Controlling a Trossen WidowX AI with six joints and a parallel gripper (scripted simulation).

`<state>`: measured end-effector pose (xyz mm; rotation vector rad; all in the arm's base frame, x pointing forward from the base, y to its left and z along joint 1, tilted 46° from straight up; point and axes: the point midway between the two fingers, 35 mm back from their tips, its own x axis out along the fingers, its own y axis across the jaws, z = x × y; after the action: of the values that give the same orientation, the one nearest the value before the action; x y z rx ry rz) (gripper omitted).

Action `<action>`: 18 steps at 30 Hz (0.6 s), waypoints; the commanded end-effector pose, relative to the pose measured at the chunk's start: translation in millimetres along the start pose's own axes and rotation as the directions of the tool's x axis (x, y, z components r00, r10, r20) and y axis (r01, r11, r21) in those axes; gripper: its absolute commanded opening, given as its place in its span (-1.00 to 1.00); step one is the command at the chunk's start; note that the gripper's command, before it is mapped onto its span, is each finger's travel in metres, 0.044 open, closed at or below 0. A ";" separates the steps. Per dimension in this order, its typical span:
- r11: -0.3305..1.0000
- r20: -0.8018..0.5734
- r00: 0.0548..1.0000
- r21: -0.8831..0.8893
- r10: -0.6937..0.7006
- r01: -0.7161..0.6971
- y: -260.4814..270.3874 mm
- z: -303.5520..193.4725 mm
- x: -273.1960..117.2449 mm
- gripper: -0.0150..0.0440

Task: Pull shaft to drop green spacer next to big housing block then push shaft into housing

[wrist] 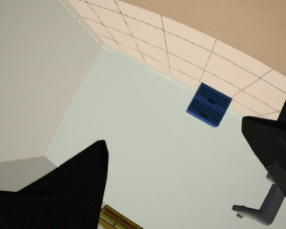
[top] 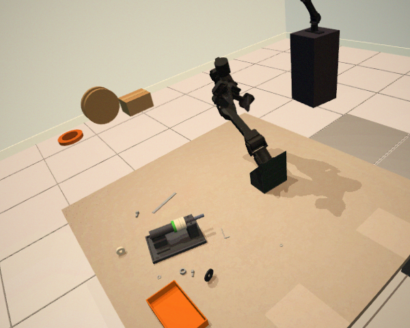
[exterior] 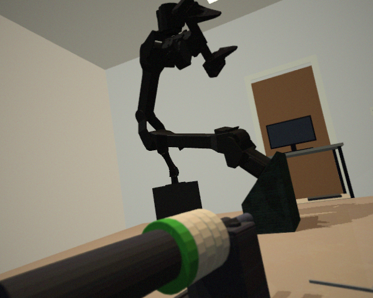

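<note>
On a dark base plate (top: 180, 248), a green spacer (top: 174, 226) (exterior: 190, 253) sits in line between a thick dark cylinder (top: 161, 230) (exterior: 96, 266) and several cream spacers (top: 180, 224) (exterior: 209, 238). The cream spacers reach to a dark upright block (top: 193, 228) (exterior: 244, 256). A blue-grey shaft end (top: 199, 215) (exterior: 245, 217) sticks out beyond that block. The shaft inside the spacers is hidden. My gripper (exterior: 228, 30) (wrist: 176, 136) is open and empty, high above the table and well away from the assembly.
An orange tray (top: 177, 307), a black wheel (top: 208, 275), a cream ring (top: 120, 252), a flat grey bar (top: 164, 202) and an L-shaped key (top: 225, 236) (exterior: 344, 285) lie around the base plate. Small nuts and bolts lie there too.
</note>
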<state>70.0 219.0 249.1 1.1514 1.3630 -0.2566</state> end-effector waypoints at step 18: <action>0.824 0.608 0.755 -0.278 -0.246 0.493 96.9 161.5 139.7 1.00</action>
<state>242.3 223.4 168.0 0.5381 1.0512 -0.4647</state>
